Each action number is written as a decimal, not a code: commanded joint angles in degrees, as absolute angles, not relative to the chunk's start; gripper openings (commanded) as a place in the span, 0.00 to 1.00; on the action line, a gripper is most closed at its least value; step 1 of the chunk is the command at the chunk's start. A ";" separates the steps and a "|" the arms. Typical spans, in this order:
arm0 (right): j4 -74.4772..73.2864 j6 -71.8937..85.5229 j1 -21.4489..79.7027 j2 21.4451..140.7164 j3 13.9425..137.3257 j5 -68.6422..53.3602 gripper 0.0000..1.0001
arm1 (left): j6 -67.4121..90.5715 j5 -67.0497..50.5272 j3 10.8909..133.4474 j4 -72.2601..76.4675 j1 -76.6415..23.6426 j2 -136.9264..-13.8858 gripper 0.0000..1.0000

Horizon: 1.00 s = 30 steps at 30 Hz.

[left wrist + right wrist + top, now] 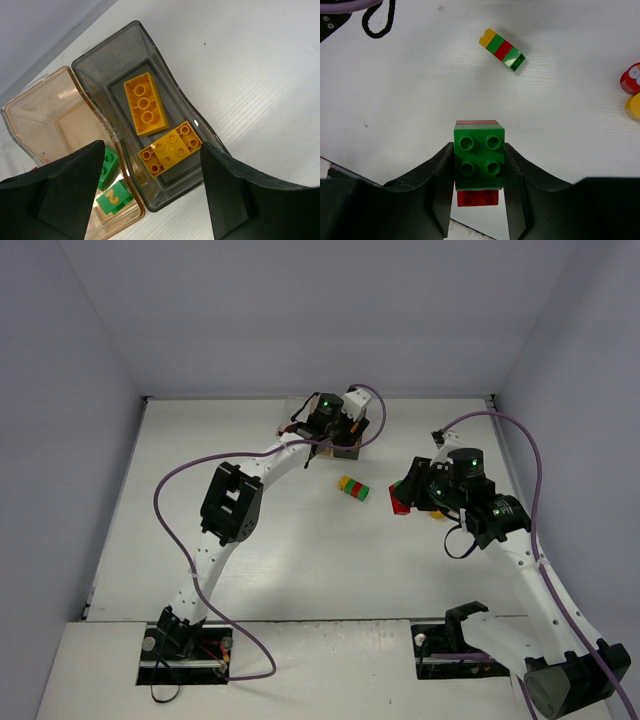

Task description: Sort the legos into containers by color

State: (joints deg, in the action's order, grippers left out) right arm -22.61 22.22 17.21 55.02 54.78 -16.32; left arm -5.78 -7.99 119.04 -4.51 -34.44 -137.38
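Note:
My left gripper [150, 200] is open and empty above the dark grey box [120, 65], which holds two yellow bricks [145, 102] [170, 148]. The orange-tinted box [47, 110] beside it holds two green bricks [114, 196]. In the top view the left gripper [335, 430] hovers over these boxes at the back. My right gripper [479, 172] is shut on a green-and-red brick stack [479, 155], seen in the top view [402, 502] right of centre. A yellow, green and red stack [502, 49] lies on the table [352, 487]. The clear box is partly in view.
Red and yellow pieces [632, 90] lie at the right edge of the right wrist view. White walls enclose the table [250, 570] on three sides. A black cable [377, 22] shows at the top left of the right wrist view.

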 commanded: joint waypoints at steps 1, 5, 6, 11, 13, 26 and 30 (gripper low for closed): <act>-21.09 21.71 16.70 55.55 55.11 -16.79 0.02 | -5.19 -9.23 119.53 -2.11 -34.63 -132.80 0.71; -21.09 21.80 16.79 55.63 55.55 -16.96 0.02 | -4.66 -9.14 117.08 -0.97 -34.54 -129.83 0.71; -21.09 21.62 16.79 56.07 55.81 -17.05 0.02 | -4.40 -9.58 116.11 -0.97 -34.45 -128.86 0.71; -20.83 20.74 16.79 58.27 58.97 -17.93 0.02 | -0.80 -14.75 102.77 5.61 -33.75 -117.18 0.71; -20.13 20.66 16.79 59.41 59.85 -18.45 0.02 | 1.47 -18.61 97.58 8.07 -33.40 -113.05 0.71; -5.55 20.39 16.61 61.96 61.96 -30.23 0.02 | 15.46 -40.41 73.75 9.93 -33.13 -84.47 0.71; 2.35 21.62 16.70 62.31 62.22 -34.44 0.03 | 19.76 -44.99 70.59 12.03 -33.13 -80.95 0.71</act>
State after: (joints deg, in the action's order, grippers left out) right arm -9.34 20.97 17.17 62.15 59.44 -28.95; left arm 14.55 -37.85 71.24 6.39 -33.63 -83.99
